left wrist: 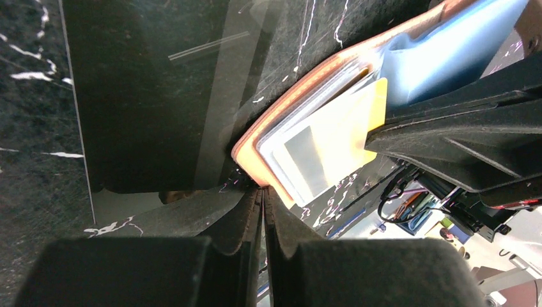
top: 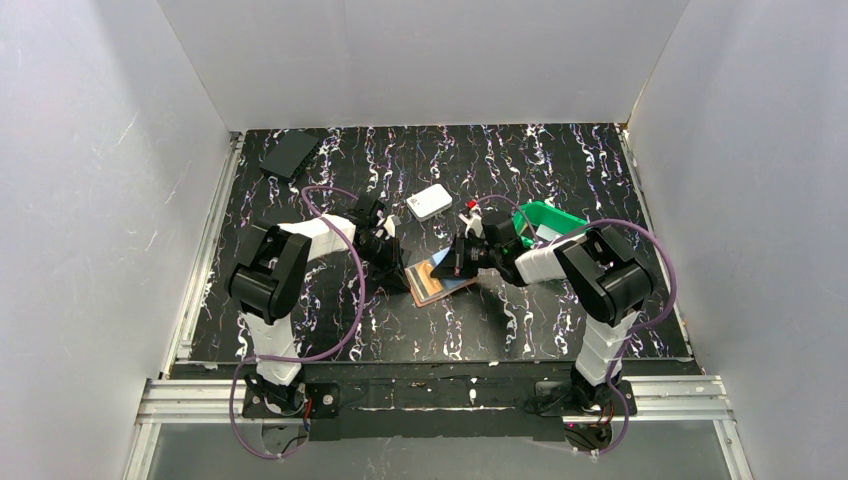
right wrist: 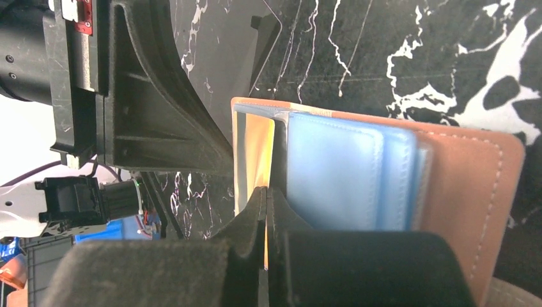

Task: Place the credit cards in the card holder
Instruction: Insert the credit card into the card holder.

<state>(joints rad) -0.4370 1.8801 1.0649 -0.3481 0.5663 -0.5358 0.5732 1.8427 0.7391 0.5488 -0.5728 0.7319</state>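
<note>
The card holder lies open at the table's middle, orange-brown leather with a light-blue inner panel. My left gripper is shut with its tips pinching the holder's orange left edge. My right gripper is shut on a yellow card. The card lies at the holder's clear pockets, beside the blue panel. In the left wrist view the yellow card lies over the clear sleeves, with the right fingers on it. The card's far part is hidden by the fingers.
A dark glossy flat card lies on the table just left of the holder. A white rounded box sits behind it, and a green bin behind the right arm. A black flat item is at the back left.
</note>
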